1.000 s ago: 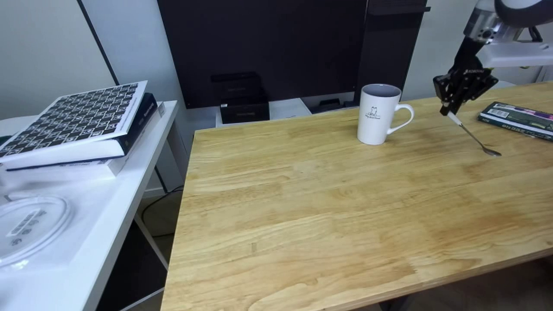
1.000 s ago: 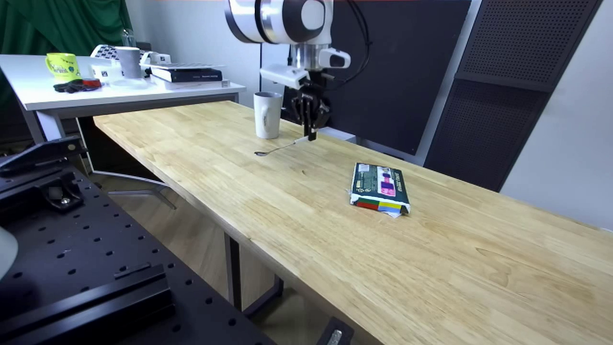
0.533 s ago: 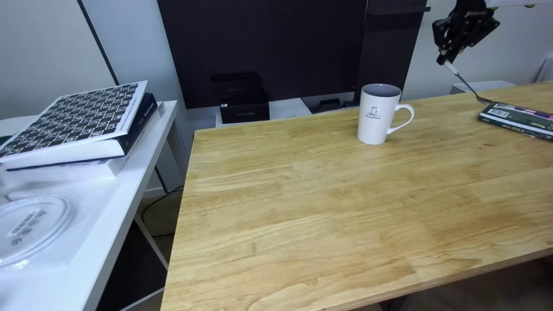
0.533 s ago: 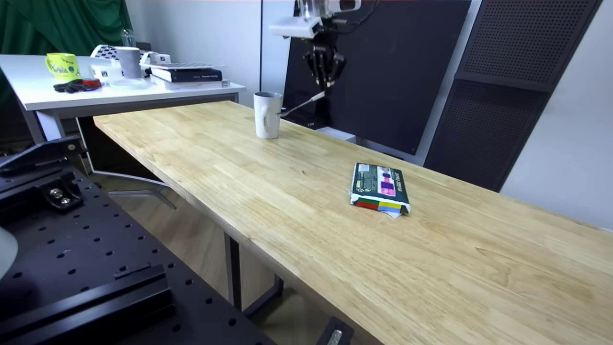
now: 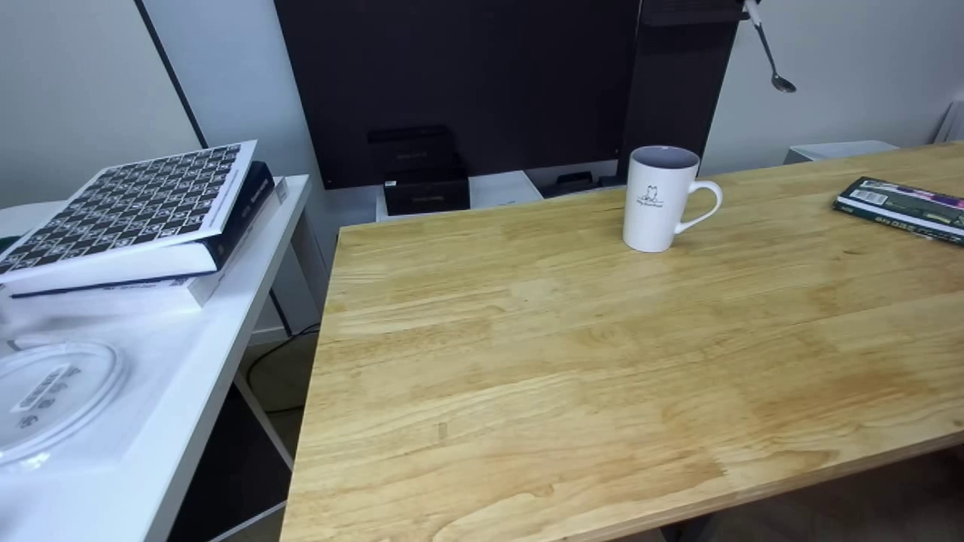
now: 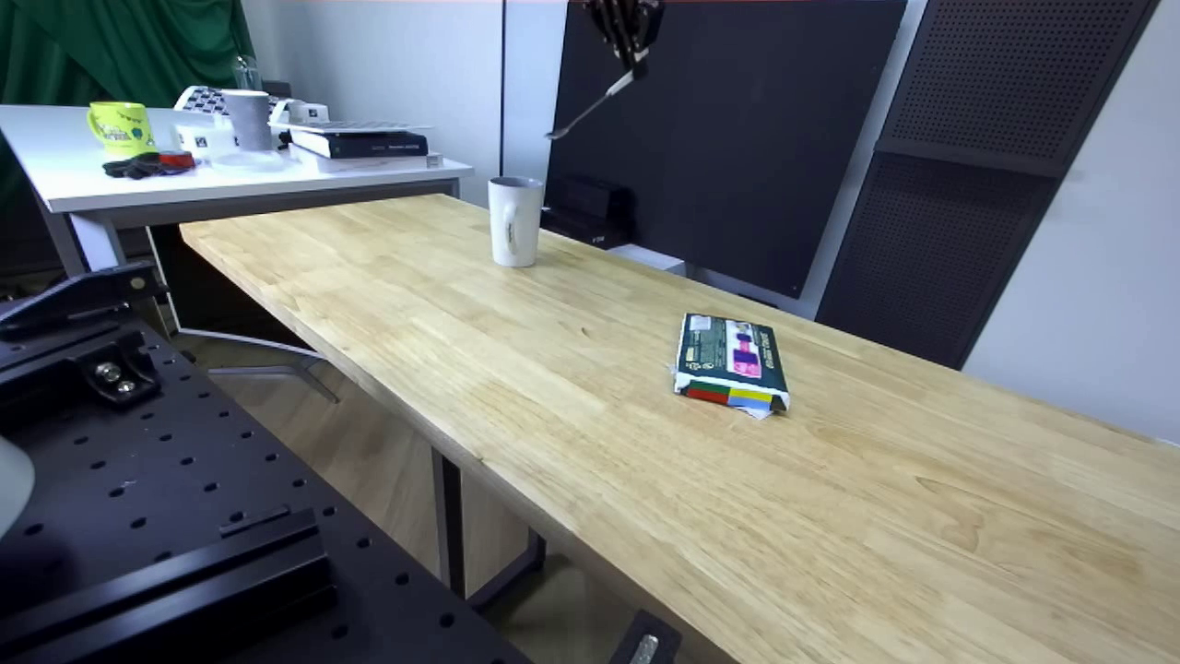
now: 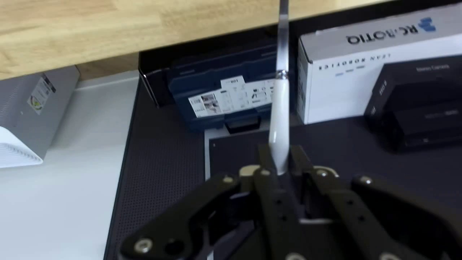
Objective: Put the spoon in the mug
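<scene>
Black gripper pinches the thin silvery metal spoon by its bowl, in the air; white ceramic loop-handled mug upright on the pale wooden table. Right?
One slip: the black gripper pinches the thin silvery metal spoon by its white handle, not its bowl, as the wrist view shows. The rest holds: spoon in the air, white ceramic loop-handled mug upright on the pale wooden table.
</scene>
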Robot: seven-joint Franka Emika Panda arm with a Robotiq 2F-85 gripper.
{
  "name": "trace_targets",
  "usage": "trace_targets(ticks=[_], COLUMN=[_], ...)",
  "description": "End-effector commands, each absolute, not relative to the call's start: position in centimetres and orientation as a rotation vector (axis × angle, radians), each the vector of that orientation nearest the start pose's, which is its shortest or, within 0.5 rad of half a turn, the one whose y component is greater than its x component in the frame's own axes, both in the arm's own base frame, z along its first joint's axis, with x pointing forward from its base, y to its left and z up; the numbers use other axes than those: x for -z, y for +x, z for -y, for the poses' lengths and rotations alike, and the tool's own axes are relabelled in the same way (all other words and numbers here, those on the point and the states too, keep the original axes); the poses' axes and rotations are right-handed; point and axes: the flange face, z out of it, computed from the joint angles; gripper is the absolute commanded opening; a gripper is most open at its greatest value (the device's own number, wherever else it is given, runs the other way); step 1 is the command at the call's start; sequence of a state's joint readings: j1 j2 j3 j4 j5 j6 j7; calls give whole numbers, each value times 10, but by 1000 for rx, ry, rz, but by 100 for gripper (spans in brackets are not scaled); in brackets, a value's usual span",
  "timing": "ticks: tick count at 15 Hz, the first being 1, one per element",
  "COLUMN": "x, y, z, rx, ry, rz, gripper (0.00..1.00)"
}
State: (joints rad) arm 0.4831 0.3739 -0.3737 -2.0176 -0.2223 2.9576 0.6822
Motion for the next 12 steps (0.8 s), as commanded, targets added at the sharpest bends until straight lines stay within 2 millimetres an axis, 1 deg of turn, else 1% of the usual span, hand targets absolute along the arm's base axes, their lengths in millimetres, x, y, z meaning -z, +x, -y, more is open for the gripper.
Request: trace_targets(ticks=[1,3,6,8,12], x=[-362,-367,-365,-357,-337], y=[640,643,644,643,636], z=[-115,-122,-131,-140,-167], rx=[1157,1251,1346,1380,1420], ry=[-2771,-2681,-2598,-2582,-2570], rz=[-550,-575,-597,-592,-565], gripper=[4,4,4,4,4])
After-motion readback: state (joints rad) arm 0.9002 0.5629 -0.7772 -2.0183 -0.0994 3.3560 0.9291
